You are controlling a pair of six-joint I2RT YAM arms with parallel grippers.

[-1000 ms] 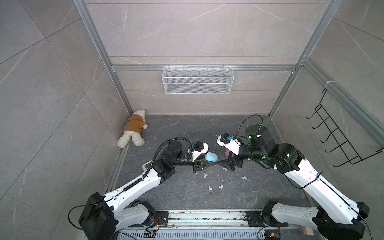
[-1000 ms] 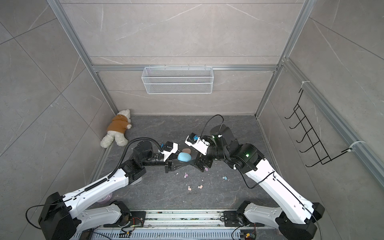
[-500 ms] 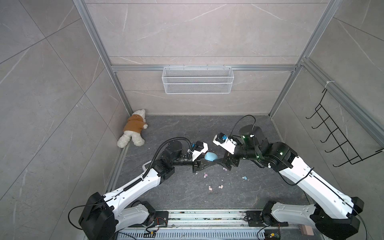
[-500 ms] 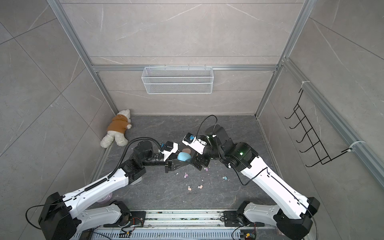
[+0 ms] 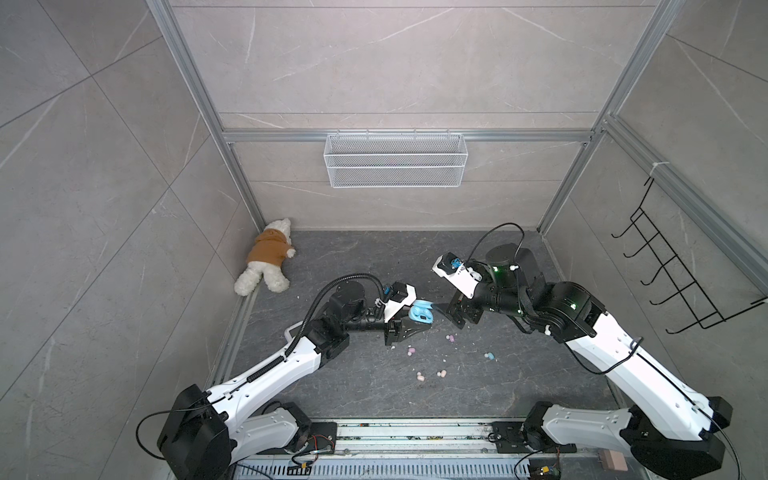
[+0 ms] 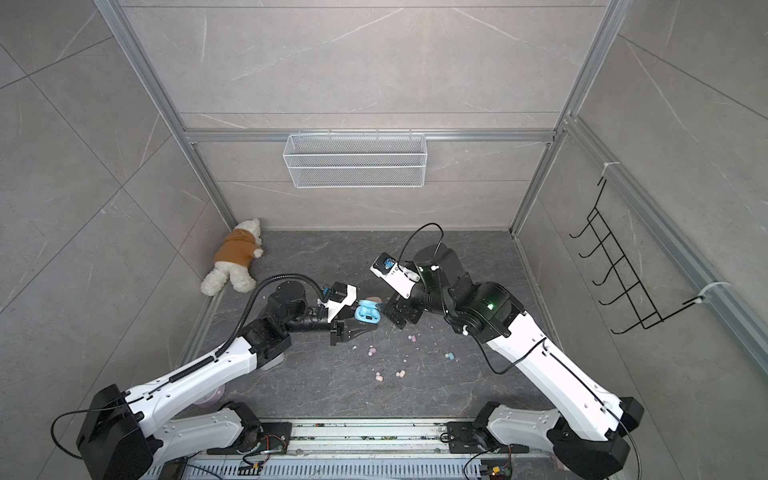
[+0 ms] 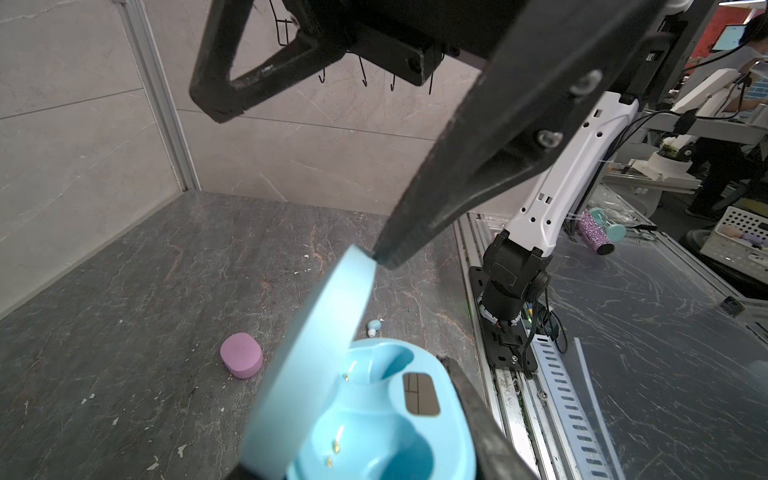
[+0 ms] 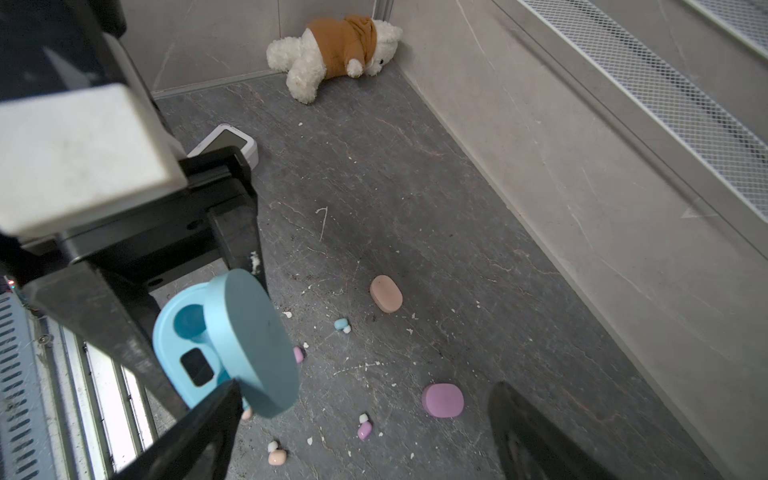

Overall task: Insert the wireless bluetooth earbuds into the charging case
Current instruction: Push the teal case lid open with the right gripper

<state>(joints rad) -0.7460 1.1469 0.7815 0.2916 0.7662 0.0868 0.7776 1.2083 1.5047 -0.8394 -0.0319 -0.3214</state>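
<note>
My left gripper (image 5: pixel 409 322) (image 6: pixel 357 324) (image 7: pixel 361 457) is shut on the light blue charging case (image 5: pixel 420 312) (image 6: pixel 368 312) (image 7: pixel 374 415) (image 8: pixel 187 332). The case is held above the floor with its lid (image 7: pixel 324 332) (image 8: pixel 249 340) raised and both wells empty. My right gripper (image 5: pixel 453 309) (image 6: pixel 395 313) (image 8: pixel 365 386) stands open, and one fingertip (image 7: pixel 382 255) touches the lid's edge. The earbuds lie loose on the floor: a blue one (image 5: pixel 489 355) (image 8: pixel 341 324), lilac ones (image 5: pixel 411 351) (image 8: pixel 365 430) and peach ones (image 5: pixel 421 377) (image 8: pixel 276 456).
A lilac case (image 8: pixel 442 400) (image 7: pixel 241 355) and a peach case (image 8: pixel 386 293) lie shut on the floor. A white device (image 8: pixel 224 143) lies under the left arm. A teddy bear (image 5: pixel 268 262) is in the back left corner. A wire basket (image 5: pixel 395 160) and a hook rack (image 5: pixel 681 282) hang on the walls.
The right gripper has moved slightly toward the back, beside the case in the left gripper. The case's lid now stands raised. The left arm has stayed where it was.
</note>
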